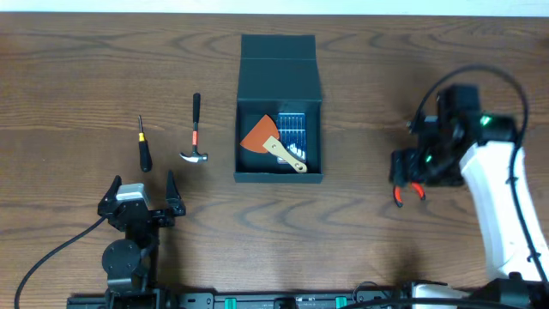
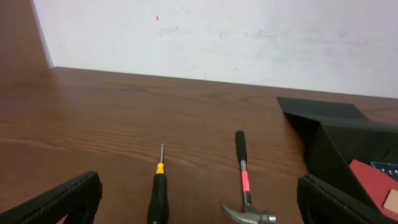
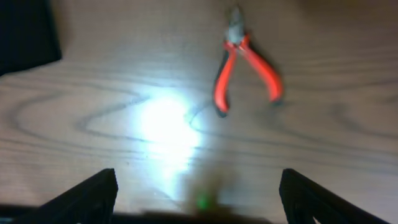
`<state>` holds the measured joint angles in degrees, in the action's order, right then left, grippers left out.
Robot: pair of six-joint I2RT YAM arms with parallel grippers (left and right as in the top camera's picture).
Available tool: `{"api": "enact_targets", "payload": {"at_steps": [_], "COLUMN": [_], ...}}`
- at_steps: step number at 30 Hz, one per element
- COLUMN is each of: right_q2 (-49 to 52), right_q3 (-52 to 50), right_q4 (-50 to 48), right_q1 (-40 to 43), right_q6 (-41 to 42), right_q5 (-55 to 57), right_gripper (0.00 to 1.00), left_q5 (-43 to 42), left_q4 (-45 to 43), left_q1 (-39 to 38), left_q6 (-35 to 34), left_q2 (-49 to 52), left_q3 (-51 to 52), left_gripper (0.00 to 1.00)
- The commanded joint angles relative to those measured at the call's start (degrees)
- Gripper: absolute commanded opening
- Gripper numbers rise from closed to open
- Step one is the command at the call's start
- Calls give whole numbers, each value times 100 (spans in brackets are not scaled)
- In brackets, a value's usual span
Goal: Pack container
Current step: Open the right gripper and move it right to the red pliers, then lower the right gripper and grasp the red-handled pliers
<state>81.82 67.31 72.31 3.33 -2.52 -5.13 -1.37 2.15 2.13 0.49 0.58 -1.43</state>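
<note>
The dark teal container (image 1: 280, 178) stands open at mid-table, lid flap (image 1: 278, 47) folded back. An orange scraper (image 1: 261, 136) and a small blue bit case (image 1: 292, 129) lie inside it. My right gripper (image 1: 412, 168) hovers open above red-handled pliers (image 1: 410, 191), which lie on the wood right of the container. In the right wrist view the pliers (image 3: 245, 68) lie ahead of the open gripper (image 3: 199, 200), with nothing between the fingers. My left gripper (image 1: 141, 196) rests open near the front edge. In its wrist view a screwdriver (image 2: 158, 196) and a hammer (image 2: 244, 180) lie beyond the gripper (image 2: 199, 208).
The hammer (image 1: 195, 137) and the black-handled screwdriver (image 1: 144, 148) lie side by side left of the container. The container's side wall (image 2: 339, 155) shows at the right of the left wrist view, its corner (image 3: 25, 31) at the top left of the right wrist view.
</note>
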Motion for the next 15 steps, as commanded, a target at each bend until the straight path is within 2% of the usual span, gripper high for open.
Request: {"api": "enact_targets", "payload": {"at_steps": [1,12,15], "right_q2": [-398,-380,-380], "right_q3": [-516,-1950,-2227], "right_q4": [-448,-1869,-2170], "right_q1": [48,39,39], "right_q6": [258,422,426], "right_q5": [-516,372,385], "right_gripper": [84,85,89], "left_q5": [48,48,48], "left_q4": [186,186,186], "left_q1": [-17,-17,-17], "left_q6": [98,98,98], "left_q2": [-35,-35,-35], "left_q3": [120,120,120], "left_gripper": [99,99,99]}}
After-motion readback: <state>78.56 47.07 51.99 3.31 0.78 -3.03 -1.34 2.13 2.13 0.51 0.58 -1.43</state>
